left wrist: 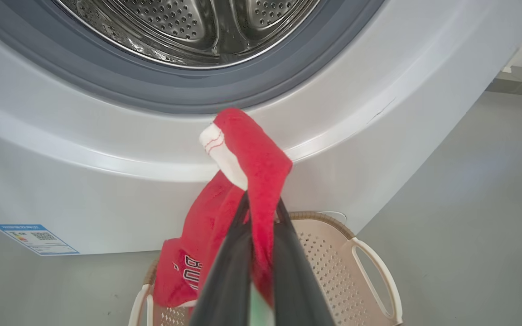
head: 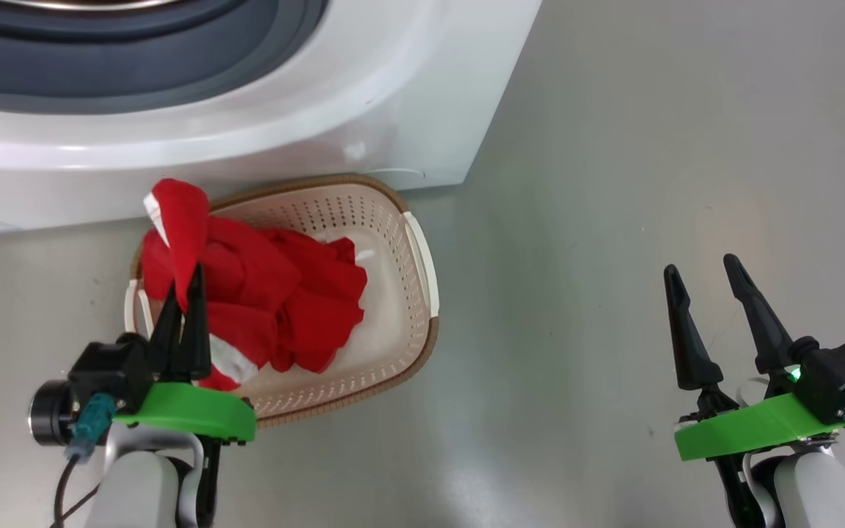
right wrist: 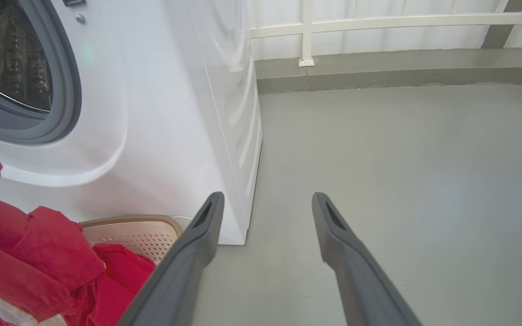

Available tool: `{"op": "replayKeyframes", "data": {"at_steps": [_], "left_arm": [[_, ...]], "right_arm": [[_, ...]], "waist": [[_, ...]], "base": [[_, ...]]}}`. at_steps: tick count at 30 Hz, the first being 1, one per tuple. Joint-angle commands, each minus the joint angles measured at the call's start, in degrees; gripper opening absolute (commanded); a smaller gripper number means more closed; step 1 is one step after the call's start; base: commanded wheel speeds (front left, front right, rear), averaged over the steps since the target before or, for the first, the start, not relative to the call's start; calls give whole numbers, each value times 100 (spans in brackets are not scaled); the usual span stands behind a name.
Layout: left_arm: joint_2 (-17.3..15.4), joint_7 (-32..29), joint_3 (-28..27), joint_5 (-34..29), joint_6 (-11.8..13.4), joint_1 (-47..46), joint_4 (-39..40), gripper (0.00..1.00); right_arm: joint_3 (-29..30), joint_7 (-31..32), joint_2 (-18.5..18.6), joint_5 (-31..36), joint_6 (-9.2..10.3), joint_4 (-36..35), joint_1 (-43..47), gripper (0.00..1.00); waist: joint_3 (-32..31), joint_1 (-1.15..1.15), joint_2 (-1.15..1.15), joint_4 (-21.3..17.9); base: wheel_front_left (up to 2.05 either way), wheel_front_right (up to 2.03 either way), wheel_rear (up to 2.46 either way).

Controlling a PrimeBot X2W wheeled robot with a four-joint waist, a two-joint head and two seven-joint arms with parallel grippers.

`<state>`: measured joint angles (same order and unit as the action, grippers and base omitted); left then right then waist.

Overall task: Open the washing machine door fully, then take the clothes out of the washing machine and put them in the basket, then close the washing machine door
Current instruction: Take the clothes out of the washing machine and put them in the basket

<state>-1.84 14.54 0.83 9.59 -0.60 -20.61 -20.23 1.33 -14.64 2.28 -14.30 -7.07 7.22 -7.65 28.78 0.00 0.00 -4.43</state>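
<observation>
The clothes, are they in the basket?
Mostly: the clothes lie in the basket, but the left gripper holds one end up in shut jaws.

Open passage over smooth grey floor point(head: 613, 183), right of cream perforated plastic basket point(head: 393, 242). White metal washing machine point(head: 393, 95) blocks directly behind basket.

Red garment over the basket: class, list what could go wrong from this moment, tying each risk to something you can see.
1. The clothes are draped over the tips of the left gripper, whose jaws are shut on them. When the jaws open, the fabric may snag and be lifted out as the arm withdraws.
2. Part of the fabric lies across the left rim of the basket, so it might slip onto the floor.
</observation>
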Motion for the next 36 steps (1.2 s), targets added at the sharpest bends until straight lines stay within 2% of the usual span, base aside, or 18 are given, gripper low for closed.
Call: {"op": "replayKeyframes", "data": {"at_steps": [1, 20, 36], "left_arm": [[-104, 46, -163, -80, -64, -106, -31, 0], [-104, 46, -114, -270, -302, -1033, -1711, 0], [-104, 46, -242, -500, -412, -1774, -2912, 0]], "right_arm": [[-135, -36, 60, -80, -42, -152, -118, 100], [-216, -36, 60, -93, -42, -229, -435, 100], [-298, -36, 60, -97, -42, -259, -560, 100]], "waist": [[141, 0, 0, -15], [959, 0, 0, -59], [1346, 0, 0, -110]], "base": [[0, 0, 0], [0, 0, 0], [0, 0, 0]]}}
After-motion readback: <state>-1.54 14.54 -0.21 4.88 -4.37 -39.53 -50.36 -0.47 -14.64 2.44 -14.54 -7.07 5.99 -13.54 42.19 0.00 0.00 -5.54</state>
